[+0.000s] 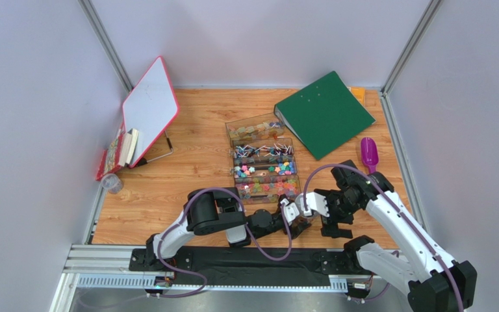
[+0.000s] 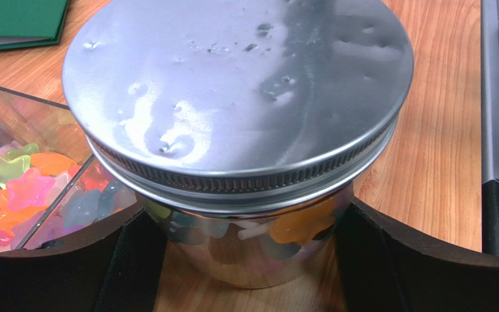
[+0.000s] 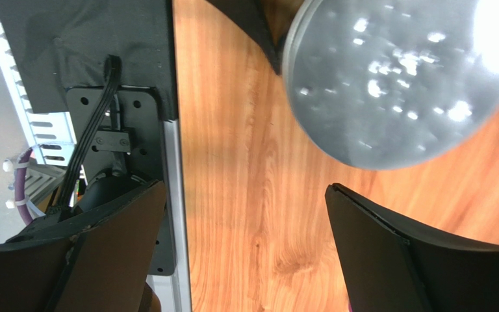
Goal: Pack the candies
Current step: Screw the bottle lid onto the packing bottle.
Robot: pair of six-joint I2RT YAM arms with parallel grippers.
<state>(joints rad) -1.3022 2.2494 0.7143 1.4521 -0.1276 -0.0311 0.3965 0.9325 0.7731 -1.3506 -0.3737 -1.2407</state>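
Wooden table (image 1: 187, 175) setup, one glass jar (image 2: 252, 253) right by the arms, with one dented silver lid (image 2: 232, 84). The left fingers (image 2: 70, 279) are clamped on the jar, and the right fingers (image 3: 388, 260) gape empty just beside it. Some candies (image 2: 25, 188) sit inside the jar, and loads more fill one clear tray (image 2: 31, 117) just behind it. Farther back are one purple scoop (image 1: 370, 153) and one green binder (image 1: 323, 114).
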